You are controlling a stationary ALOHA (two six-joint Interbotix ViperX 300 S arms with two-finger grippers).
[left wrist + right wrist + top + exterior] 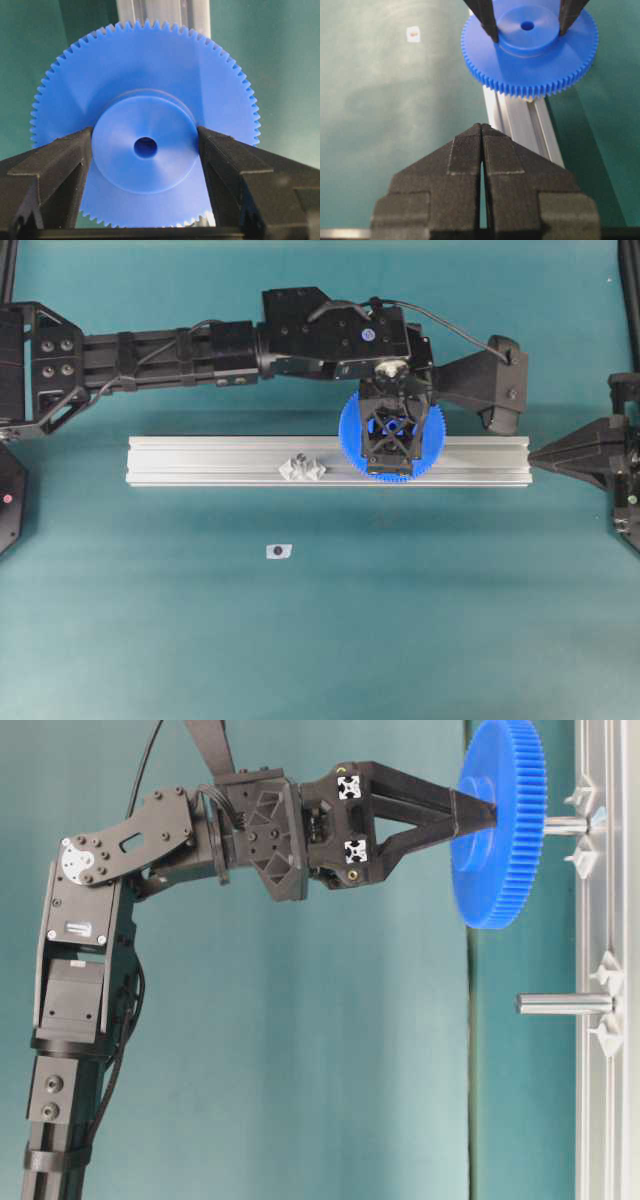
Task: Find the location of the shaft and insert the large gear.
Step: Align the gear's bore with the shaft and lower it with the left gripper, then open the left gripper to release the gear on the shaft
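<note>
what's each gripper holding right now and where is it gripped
The left gripper holds the large gear by its raised round hub, one finger on each side. The right gripper is shut and holds nothing.

gear (392, 433) over right part of rail (200, 461), on one pin (565, 824); second pin (563, 1004) near rail's middle; small tag (278, 551) on table (450, 620) before rail.

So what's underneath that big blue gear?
Under the large gear lies the aluminium rail, and a silvery pin reaches its underside. The pin's tip is hidden behind the disc.
</note>
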